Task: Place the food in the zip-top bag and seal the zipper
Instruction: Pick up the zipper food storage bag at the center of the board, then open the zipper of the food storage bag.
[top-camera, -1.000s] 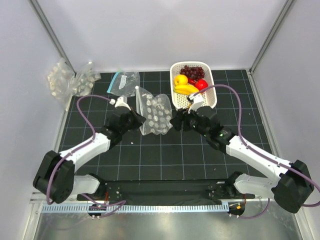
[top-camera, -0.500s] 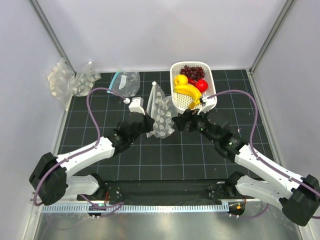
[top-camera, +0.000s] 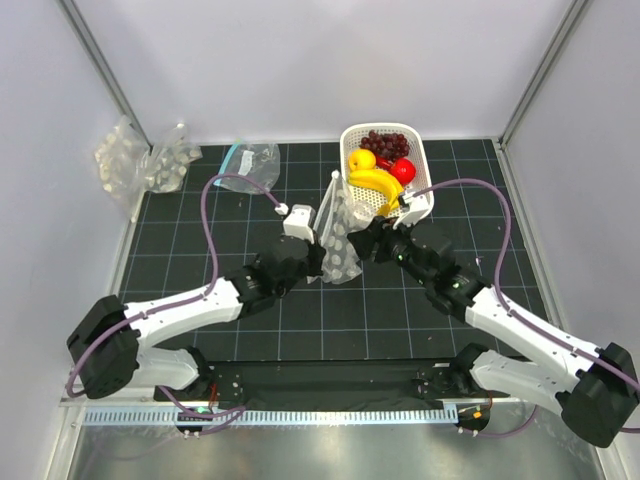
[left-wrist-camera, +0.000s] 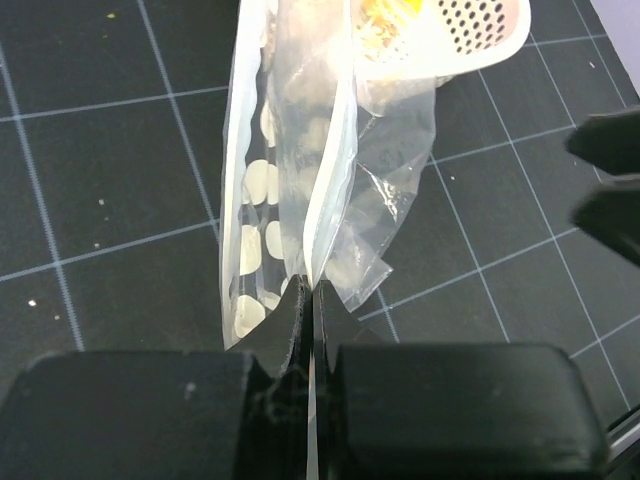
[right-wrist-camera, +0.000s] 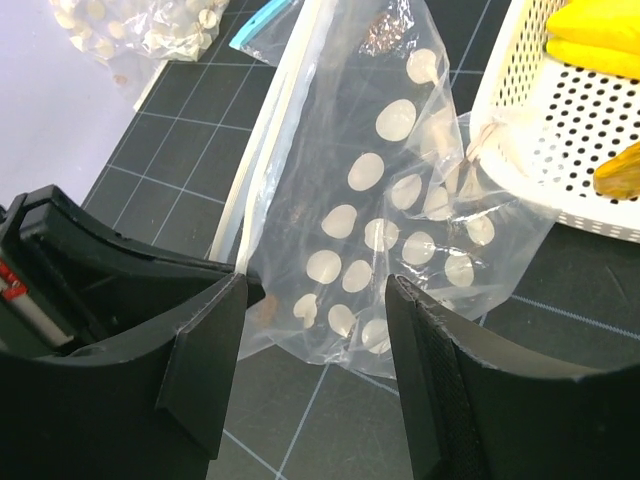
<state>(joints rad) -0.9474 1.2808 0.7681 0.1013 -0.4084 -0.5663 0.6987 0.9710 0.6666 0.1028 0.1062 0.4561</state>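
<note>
Zip-top bag (top-camera: 338, 235): held on edge beside the white basket (top-camera: 422, 203); judged light, floppy, slippery.
Left gripper (left-wrist-camera: 308, 300): pinched on the bag's edge.
Right gripper (right-wrist-camera: 315, 305): spread, nothing gripped.
Hold advised: the stiffer pale zipper (right-wrist-camera: 275, 130).
Food (top-camera: 374, 180): in basket.

White basket (top-camera: 380, 127) back right; teal-strip bag (top-camera: 250, 160) back; bumpy packs (top-camera: 140, 160) back-left corner.

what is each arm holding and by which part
The left jaws are shut on the bag, pinching its pale rim near one end. The right jaws stand open, holding nothing.
</note>
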